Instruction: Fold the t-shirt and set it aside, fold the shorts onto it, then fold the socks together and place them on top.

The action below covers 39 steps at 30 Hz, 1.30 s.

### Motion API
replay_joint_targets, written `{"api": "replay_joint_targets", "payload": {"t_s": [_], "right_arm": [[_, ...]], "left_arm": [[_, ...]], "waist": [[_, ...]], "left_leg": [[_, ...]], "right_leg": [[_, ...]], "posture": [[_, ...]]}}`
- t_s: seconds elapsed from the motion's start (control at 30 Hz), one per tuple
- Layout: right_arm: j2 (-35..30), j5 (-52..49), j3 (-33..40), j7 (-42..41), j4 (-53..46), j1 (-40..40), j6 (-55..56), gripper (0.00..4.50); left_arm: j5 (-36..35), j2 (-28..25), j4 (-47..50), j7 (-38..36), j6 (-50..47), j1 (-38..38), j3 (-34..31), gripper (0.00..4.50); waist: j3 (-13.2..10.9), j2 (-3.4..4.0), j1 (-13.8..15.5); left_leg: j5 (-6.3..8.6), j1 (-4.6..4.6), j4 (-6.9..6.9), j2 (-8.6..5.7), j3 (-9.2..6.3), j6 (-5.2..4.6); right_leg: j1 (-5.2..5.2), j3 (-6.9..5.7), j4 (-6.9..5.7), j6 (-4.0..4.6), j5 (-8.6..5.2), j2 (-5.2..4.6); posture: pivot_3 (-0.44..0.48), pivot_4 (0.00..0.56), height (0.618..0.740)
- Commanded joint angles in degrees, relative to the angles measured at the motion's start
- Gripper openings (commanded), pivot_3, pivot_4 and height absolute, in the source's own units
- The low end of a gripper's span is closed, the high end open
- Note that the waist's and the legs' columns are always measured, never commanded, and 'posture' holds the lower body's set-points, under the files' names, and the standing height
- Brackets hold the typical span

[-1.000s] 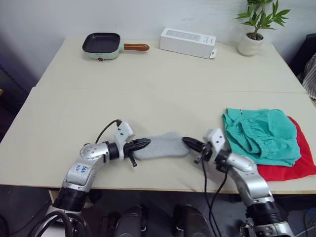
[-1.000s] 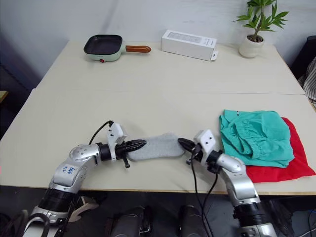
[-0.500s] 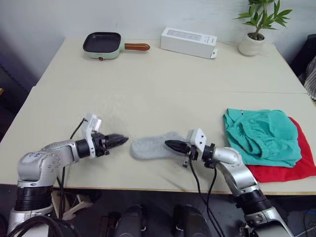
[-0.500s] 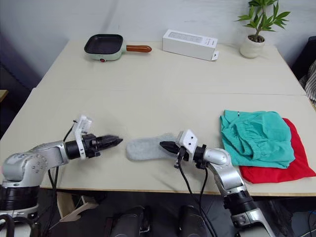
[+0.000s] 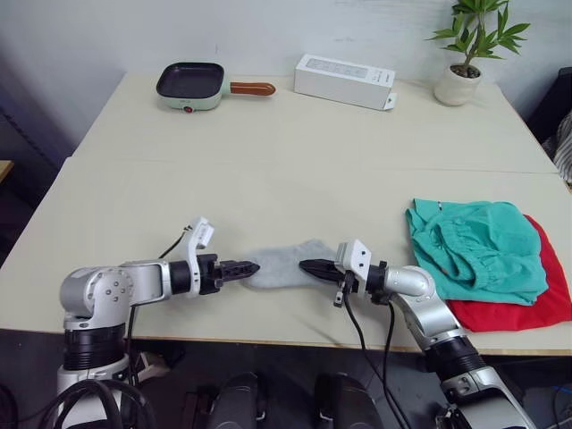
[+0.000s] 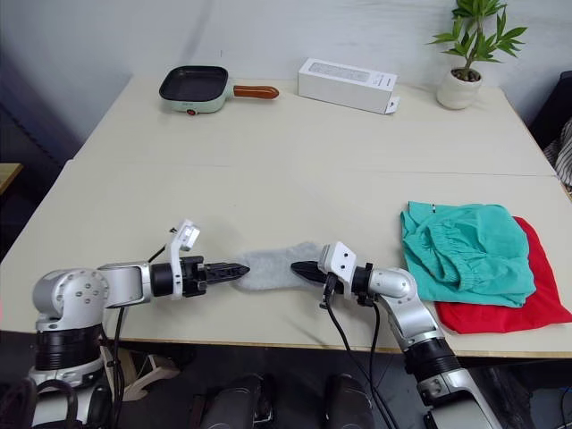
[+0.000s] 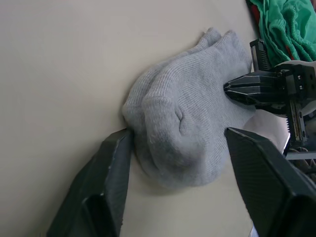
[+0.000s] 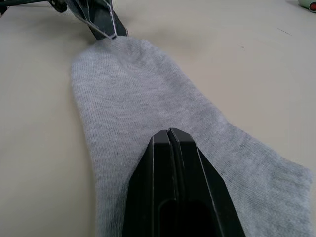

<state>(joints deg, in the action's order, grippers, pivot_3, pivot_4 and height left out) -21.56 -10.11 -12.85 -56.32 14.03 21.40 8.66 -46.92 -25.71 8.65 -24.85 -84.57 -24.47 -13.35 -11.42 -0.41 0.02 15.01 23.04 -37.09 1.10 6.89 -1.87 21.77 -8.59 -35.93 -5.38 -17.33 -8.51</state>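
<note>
The socks (image 5: pixel 284 264), a pair of light grey ankle socks laid one on the other, lie near the front edge of the tabletop (image 5: pixel 295 152), between the robot's two tools. The left tool (image 5: pixel 247 266) reaches in from nine o'clock, its two black fingers spread apart on either side of the pair's rounded end; in the left wrist view one finger (image 7: pixel 106 185) touches the edge of the knit, and the tool grips nothing. The right tool (image 5: pixel 308 266) comes in from three o'clock with its fingers pressed tight together, the tips resting on top of the socks' other end; whether any cloth is pinched between them cannot be told. At three o'clock from the socks, well apart, the teal-green shorts (image 5: pixel 476 246) lie crumpled on top of the red t-shirt (image 5: pixel 536 299), which shows along their right and near sides at the tabletop's right edge. Along the far side stand a small frying pan (image 5: pixel 191 84) at eleven o'clock, a white box (image 5: pixel 344 80) at twelve and a potted plant (image 5: pixel 463 55) at one.
</note>
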Motion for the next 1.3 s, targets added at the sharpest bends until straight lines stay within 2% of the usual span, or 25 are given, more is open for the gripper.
{"api": "replay_joint_targets", "payload": {"t_s": [0.03, 0.2, 0.23, 0.37, 0.43, 0.67, 0.9, 1.13, 1.3], "right_arm": [[0.48, 0.77, -0.36, 0.11, 0.43, -0.24, -0.07, 0.00], [0.71, 1.33, -0.50, 0.78, 0.77, -0.36, -0.22, 0.00], [0.70, 1.49, -0.50, 0.99, 0.79, -0.44, -0.37, 0.00], [0.65, 1.85, -0.45, 1.68, 0.70, -0.82, -0.82, 0.00], [0.58, 2.07, -0.53, 2.07, 0.44, -1.26, -1.10, 0.00], [0.08, 2.03, 0.10, 4.44, -2.48, -3.05, -3.53, 0.00], [-0.63, 1.96, 0.75, 6.76, -6.67, -5.24, -6.13, 0.00], [-1.68, 1.47, 2.12, 8.91, -10.58, -7.80, -8.53, 0.00], [-2.14, -0.03, 3.82, 10.05, -15.22, -8.84, -12.30, 0.00]], "left_arm": [[-0.42, -0.44, 0.69, -0.61, -1.26, -2.03, 1.29, 1.57], [-1.76, -2.45, 3.50, -2.90, -2.33, -4.97, 3.96, 0.07], [-1.89, -2.65, 3.79, -3.48, -2.14, -6.32, 4.72, 0.01], [-1.78, -3.55, 3.78, -6.91, -0.54, -11.49, 8.80, 0.01], [-0.83, -4.39, 3.03, -9.69, 1.28, -14.78, 12.85, 0.01], [8.95, -3.95, -5.81, -17.76, 15.26, -22.54, 27.58, 0.01], [15.73, 2.45, -15.60, -23.32, 30.91, -21.81, 30.69, 0.01], [16.93, 6.60, -16.11, -27.08, 38.59, -18.49, 29.76, 0.01], [18.66, 7.04, -15.57, -31.40, 46.33, -14.46, 29.61, 1.49]], "waist": [[-0.01, -0.01, -0.14], [-0.01, -0.02, -0.24], [-0.01, -0.02, -0.25], [-0.01, -0.02, -0.20], [-0.01, -0.02, -0.19], [-0.01, -0.02, -0.17], [-0.02, -0.03, -0.12], [-0.02, -0.04, -0.04], [-0.02, -0.04, -0.02]], "left_leg": [[0.00, 0.00, 0.00, 0.00, 0.00, 0.00], [-0.03, 0.04, 0.02, 0.07, 0.02, 0.03], [-0.02, 0.04, 0.02, 0.07, 0.01, 0.04], [-0.01, 0.05, 0.00, 0.07, 0.02, 0.07], [-0.01, 0.05, 0.00, 0.07, 0.03, 0.08], [-0.03, 0.04, 0.01, 0.07, 0.06, 0.09], [-0.19, 0.17, 0.00, 0.09, 0.07, -0.20], [-0.17, 0.19, 0.00, 0.06, 0.06, -0.28], [-0.18, 0.21, -0.01, 0.07, 0.04, -0.30]], "right_leg": [[0.00, 0.00, 0.00, 0.00, 0.00, 0.00], [0.07, 0.01, 0.00, 0.00, 0.00, 0.07], [0.08, 0.01, 0.00, 0.00, 0.00, 0.06], [0.07, 0.01, 0.01, 0.00, 0.00, 0.07], [0.07, 0.02, 0.02, 0.00, 0.00, 0.07], [0.07, 0.03, 0.04, 0.01, 0.00, 0.17], [0.18, 0.01, 0.08, 0.02, -0.01, 0.12], [0.17, -0.02, 0.09, 0.01, -0.01, 0.03], [0.16, -0.07, 0.09, 0.01, -0.01, 0.02]], "posture": [[0.000, 0.150, 0.740], [0.000, 0.150, 0.740], [0.000, 0.150, 0.740], [0.000, 0.150, 0.740], [0.000, 0.150, 0.740], [0.000, 0.150, 0.740], [0.000, 0.150, 0.740], [0.000, 0.150, 0.740], [0.000, 0.150, 0.740]]}}
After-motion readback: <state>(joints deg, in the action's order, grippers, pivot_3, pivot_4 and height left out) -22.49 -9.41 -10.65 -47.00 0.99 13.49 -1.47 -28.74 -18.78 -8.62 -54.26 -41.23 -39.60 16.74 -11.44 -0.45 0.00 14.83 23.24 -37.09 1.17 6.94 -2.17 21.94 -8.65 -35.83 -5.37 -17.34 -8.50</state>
